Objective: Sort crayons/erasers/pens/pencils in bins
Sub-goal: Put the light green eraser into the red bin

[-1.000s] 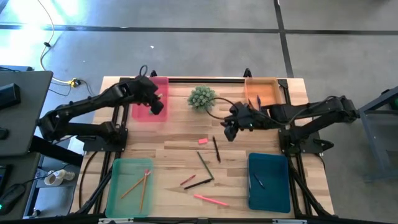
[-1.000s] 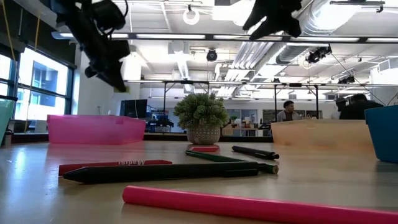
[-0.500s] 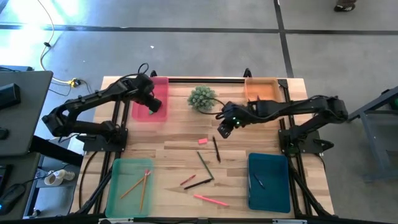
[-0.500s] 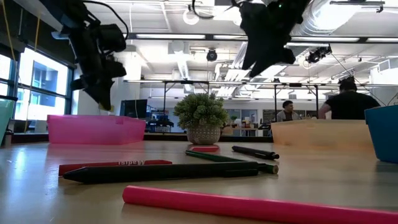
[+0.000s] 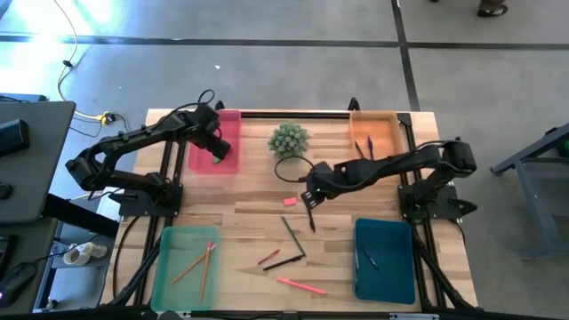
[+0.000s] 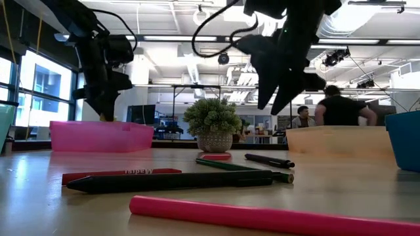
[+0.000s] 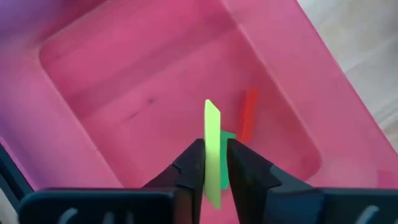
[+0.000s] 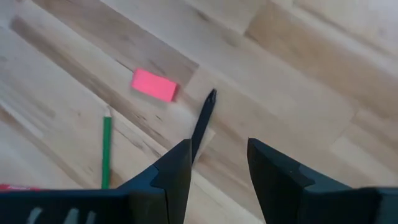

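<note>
High view first: four bins hold part of the load. My left gripper (image 7: 213, 167) hangs over the pink bin (image 5: 233, 120), fingers barely parted around a green eraser (image 7: 212, 149), so I judge the drop is under way; a red eraser (image 7: 249, 115) already lies inside. The green bin (image 5: 164, 267) has two pencils (image 5: 199, 264), the teal bin (image 5: 385, 280) one dark stick, the orange bin (image 5: 388, 120) two. Left on the table (image 5: 249, 204): a pink eraser (image 5: 289, 202), a black pen (image 5: 309, 214), a green pencil (image 5: 293, 236), a red crayon (image 5: 268, 258), another dark stick, a pink pencil (image 5: 300, 285). My right gripper (image 8: 219, 163), open and empty, hovers above the black pen. Roughly half remains, I reckon.
</note>
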Controlling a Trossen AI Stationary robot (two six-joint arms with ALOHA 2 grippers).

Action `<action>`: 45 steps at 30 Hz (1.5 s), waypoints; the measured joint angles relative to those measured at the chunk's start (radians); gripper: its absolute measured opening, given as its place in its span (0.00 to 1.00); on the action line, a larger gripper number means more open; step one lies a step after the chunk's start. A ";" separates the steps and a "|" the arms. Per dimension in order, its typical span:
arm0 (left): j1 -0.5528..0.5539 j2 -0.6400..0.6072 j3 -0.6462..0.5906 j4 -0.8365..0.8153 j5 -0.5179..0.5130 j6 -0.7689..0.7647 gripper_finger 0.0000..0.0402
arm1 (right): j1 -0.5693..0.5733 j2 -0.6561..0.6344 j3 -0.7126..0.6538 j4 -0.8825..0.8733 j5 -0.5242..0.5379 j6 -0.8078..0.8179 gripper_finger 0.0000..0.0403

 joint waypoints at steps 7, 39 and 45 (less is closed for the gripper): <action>0.000 0.000 0.000 0.000 0.000 0.004 0.28 | 0.029 0.043 0.000 0.002 -0.003 0.134 0.37; -0.011 -0.045 0.000 -0.061 -0.041 0.423 0.54 | -0.088 0.047 0.000 0.588 0.023 -0.097 0.37; -0.037 -0.131 0.000 -0.061 -0.040 0.423 0.51 | -0.163 0.047 0.000 0.781 -0.008 -0.180 0.37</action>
